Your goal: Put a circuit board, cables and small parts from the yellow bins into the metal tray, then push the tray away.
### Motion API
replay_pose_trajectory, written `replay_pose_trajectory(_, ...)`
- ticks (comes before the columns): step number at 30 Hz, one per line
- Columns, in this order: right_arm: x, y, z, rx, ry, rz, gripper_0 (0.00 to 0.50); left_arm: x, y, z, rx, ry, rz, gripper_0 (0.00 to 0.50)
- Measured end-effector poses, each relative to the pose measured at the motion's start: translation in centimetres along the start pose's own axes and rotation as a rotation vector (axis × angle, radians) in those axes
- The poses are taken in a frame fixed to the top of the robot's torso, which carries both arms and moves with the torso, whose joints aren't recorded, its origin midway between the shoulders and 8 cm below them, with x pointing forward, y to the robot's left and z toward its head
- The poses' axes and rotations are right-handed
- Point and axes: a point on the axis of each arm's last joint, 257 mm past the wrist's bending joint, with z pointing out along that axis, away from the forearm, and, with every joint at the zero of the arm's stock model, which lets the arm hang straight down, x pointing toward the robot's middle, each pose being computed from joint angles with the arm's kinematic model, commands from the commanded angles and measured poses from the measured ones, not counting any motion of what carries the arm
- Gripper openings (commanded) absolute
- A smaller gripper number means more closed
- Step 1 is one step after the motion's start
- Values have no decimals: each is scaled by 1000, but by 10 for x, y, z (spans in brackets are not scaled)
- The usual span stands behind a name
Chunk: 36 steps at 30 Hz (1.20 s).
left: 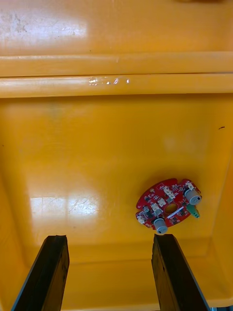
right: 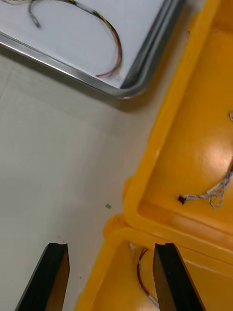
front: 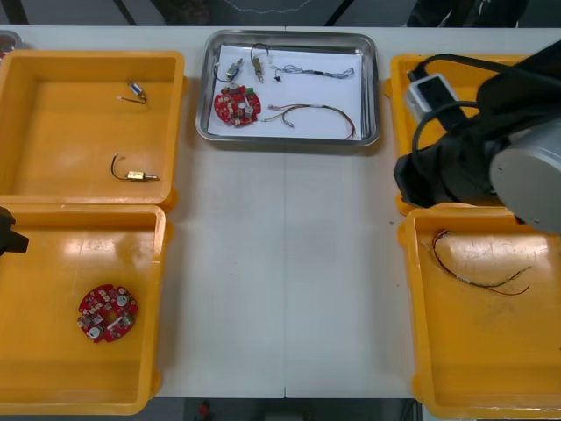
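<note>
A shiny metal tray (front: pixel 373 96), white inside, sits far centre on the light worktop (front: pixel 280 263). It holds a round red circuit board (front: pixel 237 105), cables (front: pixel 320 111) and small metal parts (front: pixel 258 66). The left gripper (left: pixel 110 238) hangs open over another red board (left: pixel 169 206) in the near left yellow bin (front: pixel 53 263). The right gripper (right: pixel 111 245) is open and empty over the right yellow bins' (right: pixel 194 121) inner edge.
</note>
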Motion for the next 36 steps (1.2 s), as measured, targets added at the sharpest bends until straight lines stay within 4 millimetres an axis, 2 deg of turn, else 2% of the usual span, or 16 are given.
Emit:
replay_pose_trajectory(9, 58, -69, -13, 41, 71, 216, 500, 0, 0, 0, 0, 0, 0, 500)
replay_pose_trajectory(16, 89, -101, -22, 67, 110, 294, 500, 0, 0, 0, 0, 0, 0, 500)
replay_pose_trajectory(22, 105, -115, -25, 87, 133, 329, 500, 0, 0, 0, 0, 0, 0, 500)
replay_pose_trajectory(36, 137, -116, -22, 44, 204, 387, 500, 0, 0, 0, 0, 0, 0, 500)
